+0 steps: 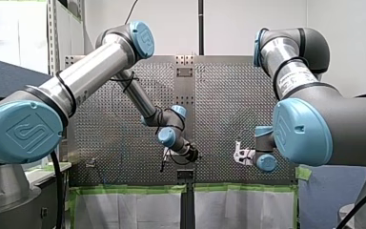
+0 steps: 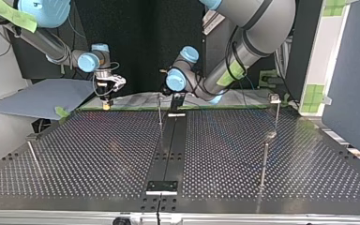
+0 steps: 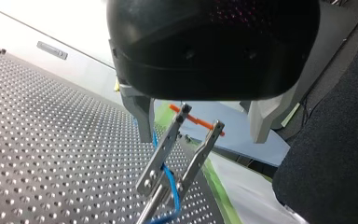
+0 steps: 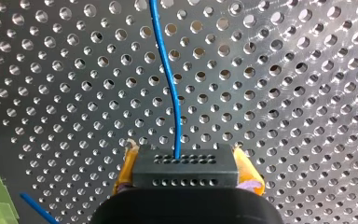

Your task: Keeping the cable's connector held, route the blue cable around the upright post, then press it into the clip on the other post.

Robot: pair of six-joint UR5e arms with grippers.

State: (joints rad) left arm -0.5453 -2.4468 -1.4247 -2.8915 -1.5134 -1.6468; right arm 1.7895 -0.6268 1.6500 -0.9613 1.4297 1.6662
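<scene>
In the right wrist view my right gripper (image 4: 186, 158) is shut on the black connector (image 4: 186, 173), with a yellow pad on each side of it. The blue cable (image 4: 168, 79) leaves the connector and runs ahead over the perforated table. In the left wrist view my left gripper (image 3: 201, 139) stands open, and its metal fingers (image 3: 142, 119) straddle the two-pronged metal clip (image 3: 182, 149) on a post without touching it. The blue cable (image 3: 171, 184) passes between the prongs low down. In the top view my right gripper (image 2: 107, 99) is at the far left and my left gripper (image 2: 176, 101) near the middle.
Other thin upright posts stand on the table: one at the top view's right (image 2: 276, 112), one nearer the camera (image 2: 264, 161), and a leaning one at the left (image 2: 33, 157). A black strip (image 2: 168, 145) runs down the table's middle. Green tape lines the far edge.
</scene>
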